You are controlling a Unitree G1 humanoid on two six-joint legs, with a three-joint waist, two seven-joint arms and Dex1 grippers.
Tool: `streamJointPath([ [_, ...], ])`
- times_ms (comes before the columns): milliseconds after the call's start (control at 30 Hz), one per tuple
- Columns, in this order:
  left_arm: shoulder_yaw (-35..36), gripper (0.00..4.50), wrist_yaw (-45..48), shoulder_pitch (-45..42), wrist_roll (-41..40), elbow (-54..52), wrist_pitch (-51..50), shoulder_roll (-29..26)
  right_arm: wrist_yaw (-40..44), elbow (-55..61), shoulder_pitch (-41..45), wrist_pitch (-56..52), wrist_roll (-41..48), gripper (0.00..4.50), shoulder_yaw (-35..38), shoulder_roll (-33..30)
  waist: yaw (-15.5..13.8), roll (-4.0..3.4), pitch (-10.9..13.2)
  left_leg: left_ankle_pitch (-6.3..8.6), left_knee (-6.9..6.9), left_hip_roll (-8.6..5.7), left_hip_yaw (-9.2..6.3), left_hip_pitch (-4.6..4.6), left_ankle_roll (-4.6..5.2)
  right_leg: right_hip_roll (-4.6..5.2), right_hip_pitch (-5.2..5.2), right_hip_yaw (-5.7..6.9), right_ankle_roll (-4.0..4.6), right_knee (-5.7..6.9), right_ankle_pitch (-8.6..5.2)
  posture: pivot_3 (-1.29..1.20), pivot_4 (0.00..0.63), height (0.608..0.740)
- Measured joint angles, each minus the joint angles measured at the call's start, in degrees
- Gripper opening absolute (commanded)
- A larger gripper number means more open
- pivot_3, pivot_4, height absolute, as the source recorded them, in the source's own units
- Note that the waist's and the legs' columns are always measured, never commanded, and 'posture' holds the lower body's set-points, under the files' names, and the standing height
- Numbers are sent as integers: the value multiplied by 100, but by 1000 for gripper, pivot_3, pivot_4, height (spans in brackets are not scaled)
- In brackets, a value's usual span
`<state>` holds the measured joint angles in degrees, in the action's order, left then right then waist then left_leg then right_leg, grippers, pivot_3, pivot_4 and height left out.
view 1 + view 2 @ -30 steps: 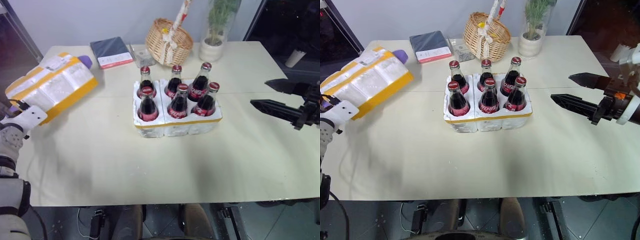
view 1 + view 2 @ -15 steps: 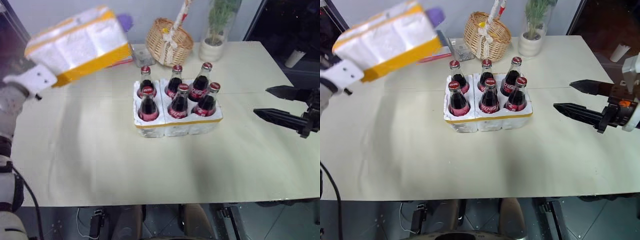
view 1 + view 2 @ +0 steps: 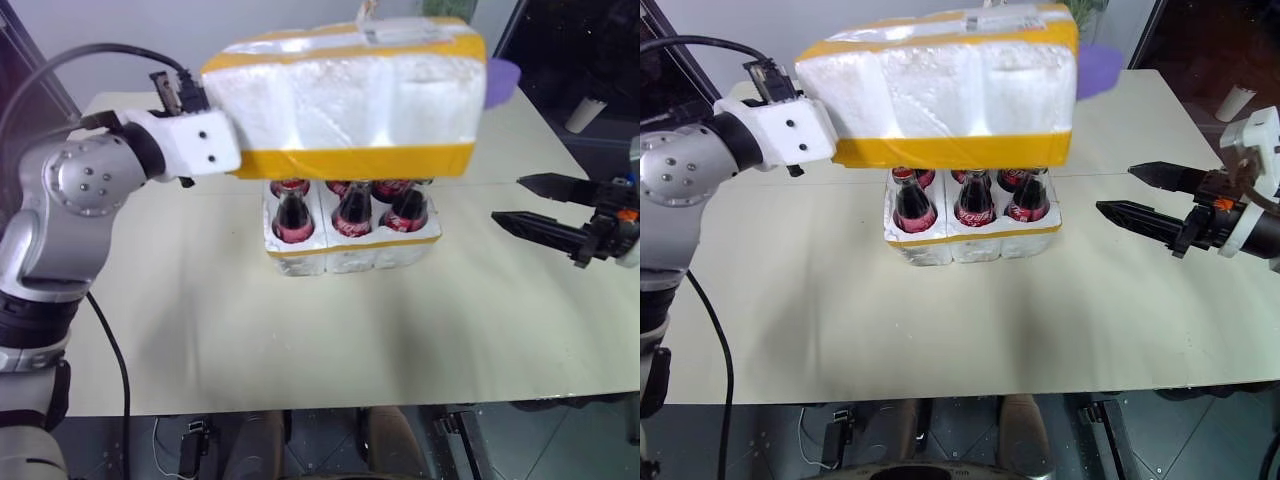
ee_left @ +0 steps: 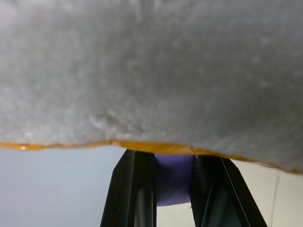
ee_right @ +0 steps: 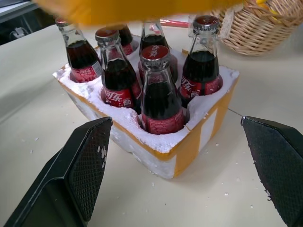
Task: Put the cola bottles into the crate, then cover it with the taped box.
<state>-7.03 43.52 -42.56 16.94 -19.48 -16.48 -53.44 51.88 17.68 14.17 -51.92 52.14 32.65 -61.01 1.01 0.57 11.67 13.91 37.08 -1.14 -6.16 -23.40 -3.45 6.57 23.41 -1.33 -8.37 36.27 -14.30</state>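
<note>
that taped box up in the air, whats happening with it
The left gripper is shut on the taped box, holding it above the crate. All six cola bottles already stand in the crate's wells. The right gripper waits open off to the side. The box is not yet down.

Head pair overhead; wrist views close, perhaps.

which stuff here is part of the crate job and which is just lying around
Job: cola bottles, crate, taped box held in the shut left tool above the crate, open right tool.
Lying about: wicker basket.
</note>
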Motion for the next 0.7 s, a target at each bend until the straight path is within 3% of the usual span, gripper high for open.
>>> streamJointPath([
  [233, -311, 342, 110, 52, 881, -225, 582, -375, -209, -5, 105, 6, 2, 4500, -53, 169, -13, 0, 0, 0, 0, 0, 0, 1, 0, 0, -4, 0, 0, -3, 0, 0, 150, 740],
  [367, -492, 2185, 147, 217, 1375, -225, 839, -367, -313, -4, 215, 29, 6, 4500, -72, 265, -14, -1, 0, 0, 0, 0, 0, 2, 0, -1, -6, 0, 0, -5, 0, 0, 150, 740],
  [500, -593, 4389, 261, 346, 1531, -313, 874, -114, -387, -4, 300, 29, 28, 4500, -97, 361, -28, 0, 0, 0, 3, 0, -2, -1, 0, 0, -5, 1, 0, -5, 0, 0, 150, 740],
  [700, -461, 4457, 252, 343, 1460, -331, 1143, 20, -449, -3, 300, 30, 40, 4500, -121, 374, -22, 0, 0, 0, 3, 0, -2, 0, 1, -1, -5, 0, 0, -5, 0, 0, 150, 740],
])
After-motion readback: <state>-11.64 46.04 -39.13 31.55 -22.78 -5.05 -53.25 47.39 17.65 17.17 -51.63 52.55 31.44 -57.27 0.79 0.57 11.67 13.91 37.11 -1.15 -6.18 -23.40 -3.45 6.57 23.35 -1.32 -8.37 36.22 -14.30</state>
